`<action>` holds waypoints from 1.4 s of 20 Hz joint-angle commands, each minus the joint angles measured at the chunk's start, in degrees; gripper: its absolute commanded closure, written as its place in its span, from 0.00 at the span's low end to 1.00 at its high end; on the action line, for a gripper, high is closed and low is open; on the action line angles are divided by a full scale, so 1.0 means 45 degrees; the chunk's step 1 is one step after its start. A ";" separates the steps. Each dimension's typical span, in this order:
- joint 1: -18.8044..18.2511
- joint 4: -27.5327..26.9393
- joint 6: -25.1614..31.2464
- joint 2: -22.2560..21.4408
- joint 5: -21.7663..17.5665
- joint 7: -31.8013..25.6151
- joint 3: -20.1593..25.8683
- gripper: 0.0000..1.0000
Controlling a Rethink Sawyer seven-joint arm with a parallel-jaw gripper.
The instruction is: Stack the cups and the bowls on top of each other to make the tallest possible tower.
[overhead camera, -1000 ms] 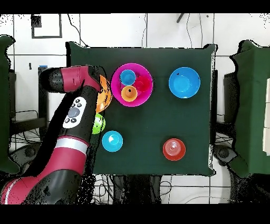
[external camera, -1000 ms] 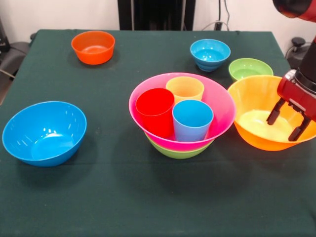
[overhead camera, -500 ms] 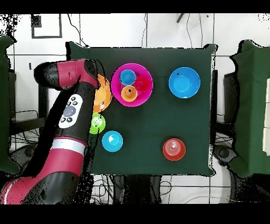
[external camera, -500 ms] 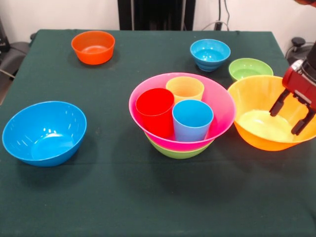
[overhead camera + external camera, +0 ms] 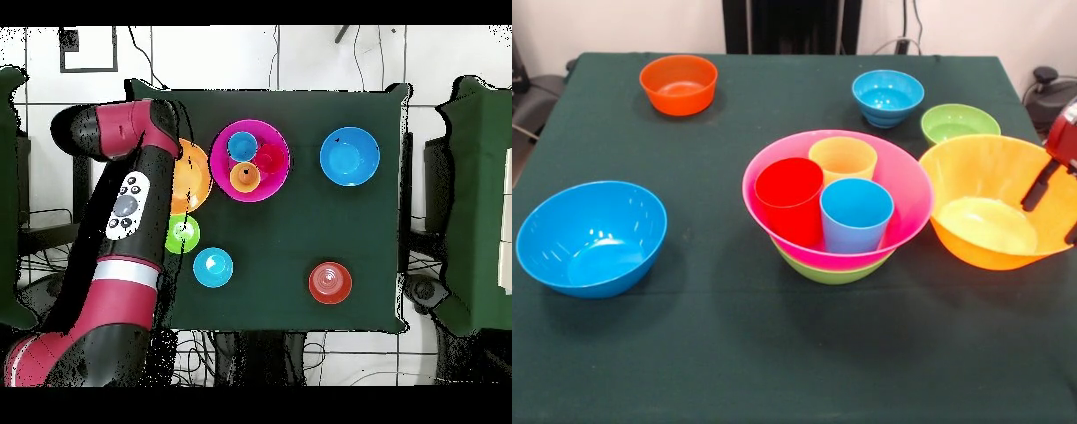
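Pink bowl (image 5: 905,208) on green bowl (image 5: 832,272) holding three cups (image 5: 823,196), tool (image 5: 1059,201) spread beside orange bowl (image 5: 989,243)

Front camera faces robot; overhead looks down; both share table (image 5: 733,353)

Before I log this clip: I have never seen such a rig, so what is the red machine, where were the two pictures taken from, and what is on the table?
The red and black machine is a robot arm. One picture faces it across the table; the other looks straight down, with its base at the bottom. Its end effector shows at the front view's right edge, open and holding nothing, beside the big orange bowl. On the green table, a pink bowl sits in a green bowl and holds three upright cups: red, yellow and blue. Standing apart are a large blue bowl, a small orange bowl, a small blue bowl and a small green bowl.
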 commanded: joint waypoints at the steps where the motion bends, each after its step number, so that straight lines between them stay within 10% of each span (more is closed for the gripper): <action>1: -0.0228 -0.1334 0.1168 0.0919 0.0307 0.2547 0.0503 0.00; 28: -0.0105 -0.2085 0.3005 0.2182 0.0276 0.0816 -0.0939 0.00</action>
